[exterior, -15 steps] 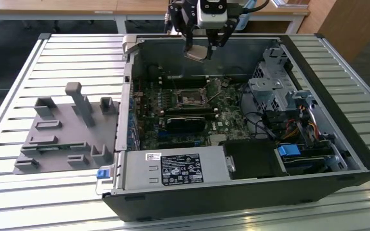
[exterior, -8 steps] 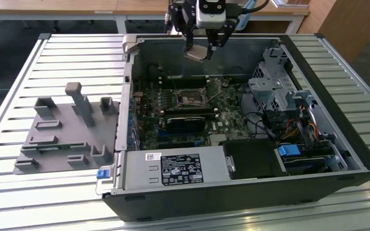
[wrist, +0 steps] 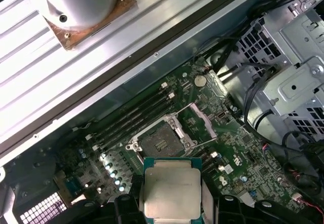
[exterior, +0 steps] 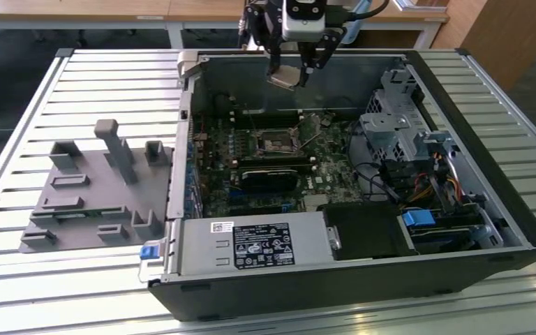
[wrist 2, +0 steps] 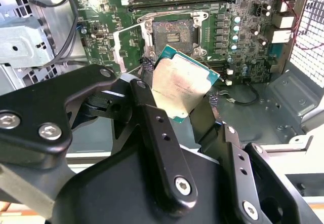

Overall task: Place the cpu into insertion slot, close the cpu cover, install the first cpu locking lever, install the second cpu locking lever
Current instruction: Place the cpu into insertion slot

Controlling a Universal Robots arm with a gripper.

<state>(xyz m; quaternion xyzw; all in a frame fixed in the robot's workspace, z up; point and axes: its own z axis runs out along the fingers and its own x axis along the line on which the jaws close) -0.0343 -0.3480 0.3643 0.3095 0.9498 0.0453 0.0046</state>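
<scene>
Silvery-beige cpu (wrist 2: 183,84) clamped edge to edge in the gripper (exterior: 292,72), held in the air above the open computer case (exterior: 361,286).
Below it, on the green motherboard (wrist 2: 253,41), the insertion slot (wrist 2: 173,33) lies bare, its dark centre exposed. The cpu cover (wrist 2: 126,45) is swung open just beside the slot, well apart from the chip.

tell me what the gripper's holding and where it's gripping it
The cpu, pinched by two opposite edges between the fingers, up in the air and not yet in the insertion slot.

cpu (wrist: 169,181) edge behind tool (wrist: 171,189)
</scene>
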